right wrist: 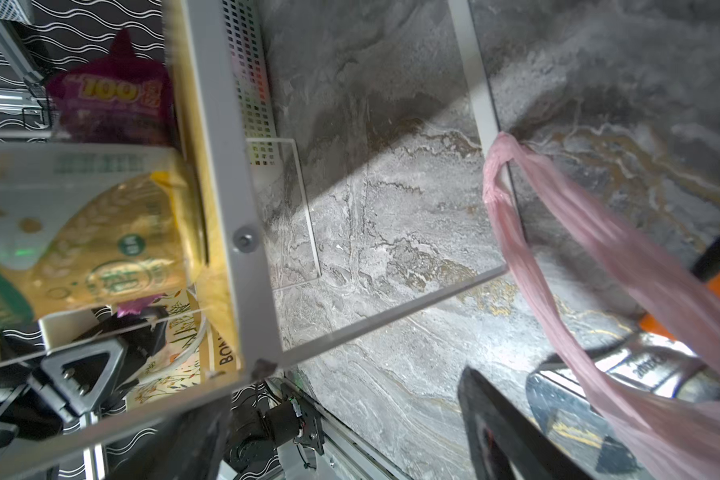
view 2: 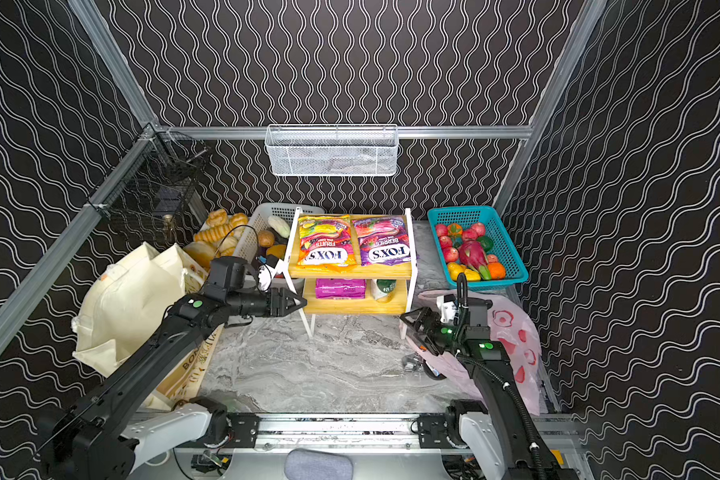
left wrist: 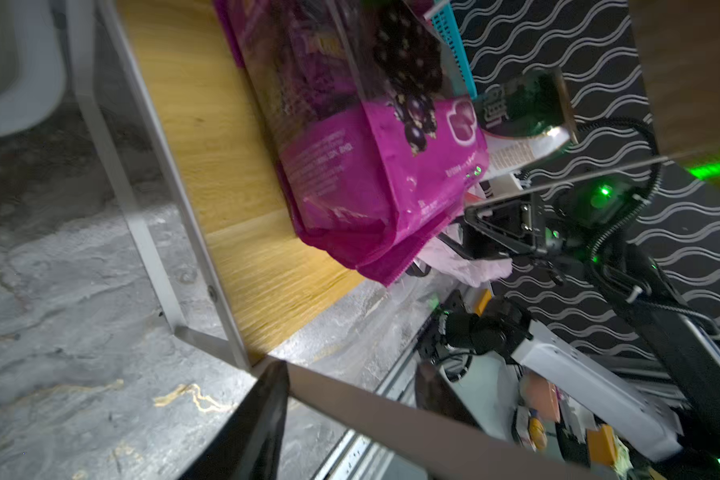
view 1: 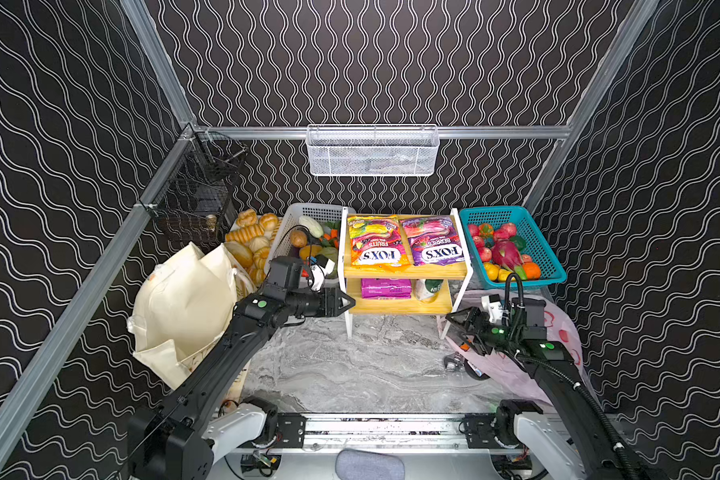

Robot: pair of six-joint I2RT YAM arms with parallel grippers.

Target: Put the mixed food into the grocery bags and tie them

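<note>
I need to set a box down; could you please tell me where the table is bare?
The marble tabletop is bare in the middle, from the shelf rack to the front rail. Crowded: canvas tote left, pink bag and wrench right, full baskets behind.

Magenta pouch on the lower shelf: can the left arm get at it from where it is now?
Probably yes. The left gripper is at the lower shelf's open end, level with the magenta pouch, with nothing between; only the white frame leg stands close.
</note>
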